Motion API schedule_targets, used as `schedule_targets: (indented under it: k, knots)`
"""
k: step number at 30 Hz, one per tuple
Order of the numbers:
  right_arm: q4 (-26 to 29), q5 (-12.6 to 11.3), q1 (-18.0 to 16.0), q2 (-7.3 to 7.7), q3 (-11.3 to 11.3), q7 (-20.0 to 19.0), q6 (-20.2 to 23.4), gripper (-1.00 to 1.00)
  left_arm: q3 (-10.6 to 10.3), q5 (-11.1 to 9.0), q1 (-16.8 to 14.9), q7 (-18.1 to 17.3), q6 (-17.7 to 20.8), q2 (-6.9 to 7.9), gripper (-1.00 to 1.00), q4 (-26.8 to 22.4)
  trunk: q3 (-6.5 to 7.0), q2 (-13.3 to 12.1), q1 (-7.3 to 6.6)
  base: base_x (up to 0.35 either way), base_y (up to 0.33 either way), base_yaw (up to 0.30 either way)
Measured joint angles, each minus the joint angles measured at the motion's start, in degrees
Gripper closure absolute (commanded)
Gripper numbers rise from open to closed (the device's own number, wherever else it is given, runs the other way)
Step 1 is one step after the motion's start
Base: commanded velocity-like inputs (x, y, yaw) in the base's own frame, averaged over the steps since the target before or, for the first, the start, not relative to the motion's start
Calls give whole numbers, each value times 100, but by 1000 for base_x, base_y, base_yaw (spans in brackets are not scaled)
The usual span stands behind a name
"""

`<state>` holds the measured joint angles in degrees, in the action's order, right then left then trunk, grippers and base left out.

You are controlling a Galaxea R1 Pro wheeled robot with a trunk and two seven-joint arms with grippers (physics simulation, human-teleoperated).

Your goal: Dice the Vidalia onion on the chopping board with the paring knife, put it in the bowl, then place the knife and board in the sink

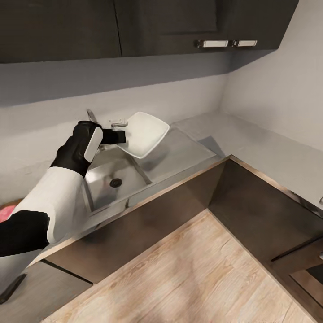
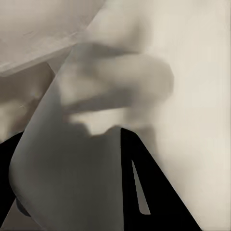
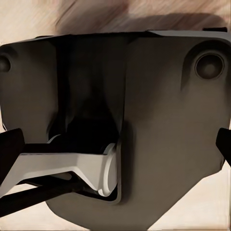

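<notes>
My left gripper (image 1: pixel 120 136) is shut on the near rim of the white bowl (image 1: pixel 144 133). It holds the bowl tilted in the air over the seam between the sink basin (image 1: pixel 104 186) and its flat draining surface (image 1: pixel 179 150). Up close in the left wrist view, the bowl's pale rim (image 2: pixel 67 159) sits against a dark finger (image 2: pixel 154 192). The basin's visible part shows just its drain (image 1: pixel 115 182); my left arm covers its left side. The chrome faucet (image 1: pixel 91 115) rises behind my wrist. My right gripper (image 3: pixel 115 147) faces a dark part of the robot, fingers spread and empty.
The light-grey countertop (image 1: pixel 255 143) turns a corner and runs along the right wall. Dark wall cabinets (image 1: pixel 179 22) hang above the sink. Dark brown cabinet fronts (image 1: pixel 148 224) stand over a wooden floor (image 1: pixel 188 278). A pink-red thing (image 1: pixel 6 211) peeks out at the far left.
</notes>
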<state>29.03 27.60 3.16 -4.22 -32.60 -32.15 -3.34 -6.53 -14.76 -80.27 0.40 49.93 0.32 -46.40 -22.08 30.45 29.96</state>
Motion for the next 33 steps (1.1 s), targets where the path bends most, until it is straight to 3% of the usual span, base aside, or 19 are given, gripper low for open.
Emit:
schedule_targets:
  k: [21,33]
  knots:
    - [0,0,0,0,0,0,0,-100,0,-2,0,0,0,0,100,9,-66,0,0,-319,3,262]
    - [-2,0,-1,1,0,0,-2,-100,-2,0,-1,0,0,0,100,86,-104,0,-1,-241,200,262]
